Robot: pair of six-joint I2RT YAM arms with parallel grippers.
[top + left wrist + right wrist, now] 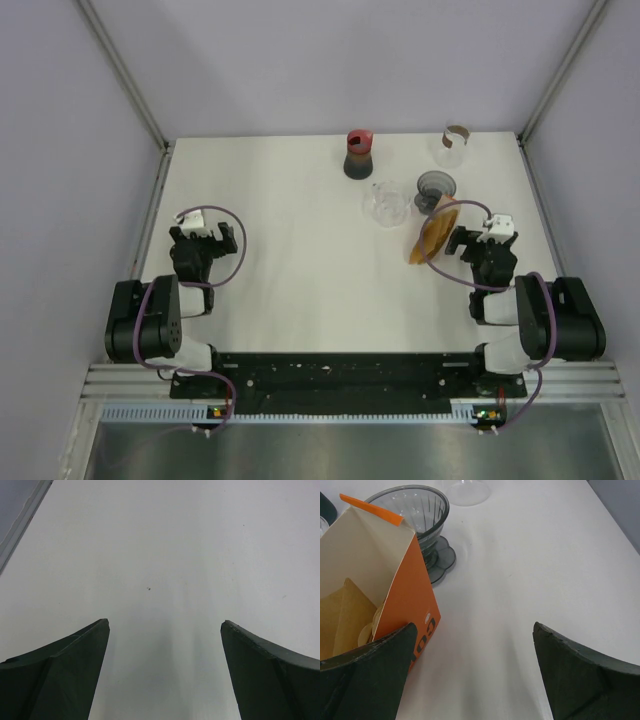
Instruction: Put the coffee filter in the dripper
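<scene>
my left gripper (165, 622) over the white table (175, 540), fingers spread wide apart; my right gripper (475, 625) equally agape, left finger just beside the open orange box (407, 597); brown coffee filter (345, 615) inside that box; grey dripper (415, 505) at eleven o'clock, just beyond the box

- Left arm (150, 325) sits folded near its base; left gripper (165, 625) points forward, jaws spread wide.
- Right arm (545, 320) sits likewise; right gripper (475, 627) is spread wide too.
</scene>
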